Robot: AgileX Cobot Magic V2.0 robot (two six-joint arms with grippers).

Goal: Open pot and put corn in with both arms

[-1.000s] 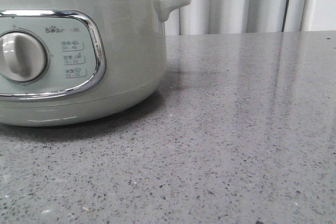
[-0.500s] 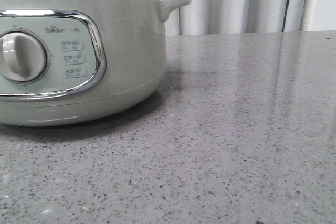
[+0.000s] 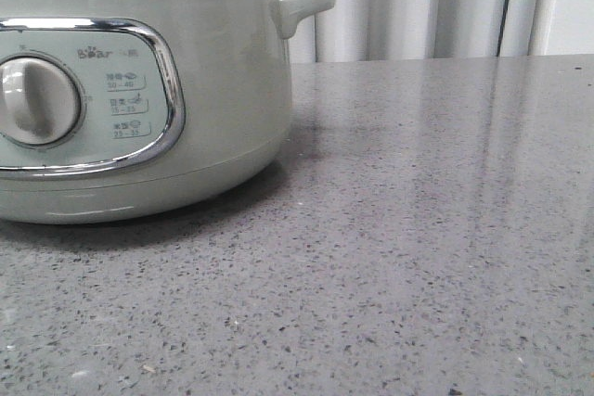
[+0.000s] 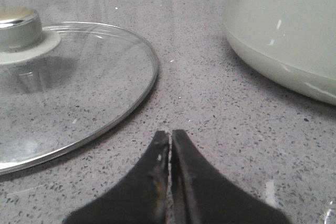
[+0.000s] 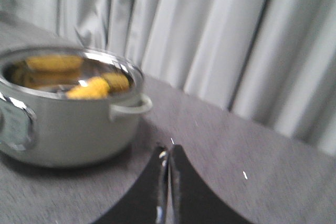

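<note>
Corn already lies inside the open pot; glass lid flat on the table, beside the pot. Left gripper pinched closed, empty, low between lid and pot. Right gripper closed, empty, well clear of pot.

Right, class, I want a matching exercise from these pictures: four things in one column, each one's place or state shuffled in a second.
Things:
1. glass lid
2. corn
3. left gripper
4. dial

Places or states:
A. inside the pot
B. shut, holding nothing
C. on the pot's front panel
D. flat on the table, beside the pot

Pairs: 1-D, 2-A, 3-B, 4-C
</note>
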